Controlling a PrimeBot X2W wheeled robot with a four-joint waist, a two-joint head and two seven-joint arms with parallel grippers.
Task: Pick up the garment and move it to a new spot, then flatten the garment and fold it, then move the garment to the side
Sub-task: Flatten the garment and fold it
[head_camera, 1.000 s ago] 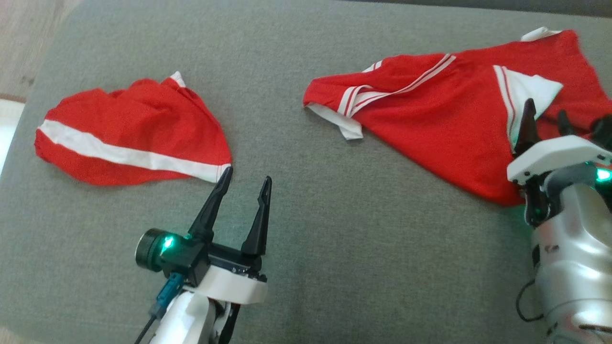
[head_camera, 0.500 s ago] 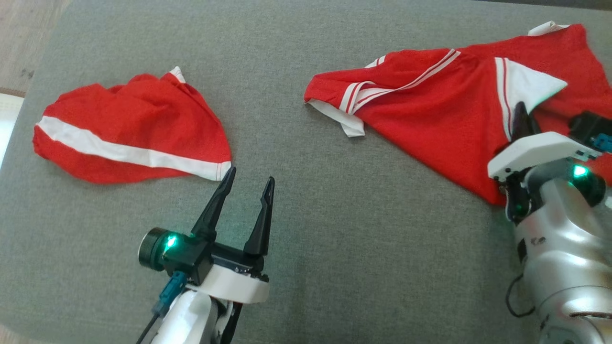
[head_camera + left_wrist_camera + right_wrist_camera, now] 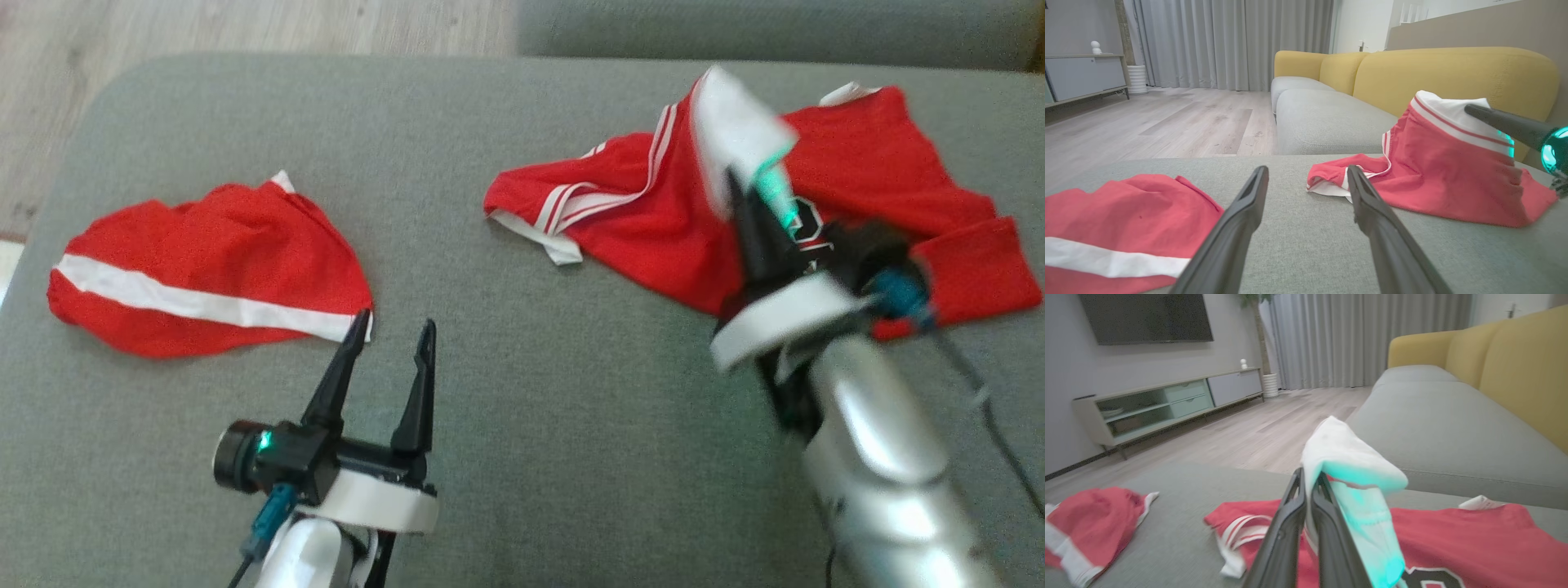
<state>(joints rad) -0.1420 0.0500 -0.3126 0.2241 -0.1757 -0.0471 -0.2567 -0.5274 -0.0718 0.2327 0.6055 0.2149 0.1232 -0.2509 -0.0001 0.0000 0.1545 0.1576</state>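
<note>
The garment (image 3: pixel 645 237) is a red jersey with white trim, lying crumpled on the right of the grey cushion (image 3: pixel 522 392). My right gripper (image 3: pixel 735 184) is shut on its white panel (image 3: pixel 1347 457) and holds that part raised above the cushion, while the remaining cloth (image 3: pixel 1453 539) drapes down. The left wrist view shows the lifted jersey (image 3: pixel 1433 183) peaked under a right finger (image 3: pixel 1506 122). My left gripper (image 3: pixel 393 320) stands open and empty near the front, its jaws apart over bare cushion (image 3: pixel 1306 169).
A second red piece with a white stripe (image 3: pixel 204 261) lies at the left, just beyond my left fingertips. Wooden floor (image 3: pixel 245 24) begins past the cushion's far left edge. A grey sofa seat (image 3: pixel 1327 122) with yellow backrest (image 3: pixel 1453 73) stands beyond.
My right gripper has shut on the jersey's white panel and lifted it up and leftward, bunching the cloth. The head camera has shifted. The left gripper stayed open.
</note>
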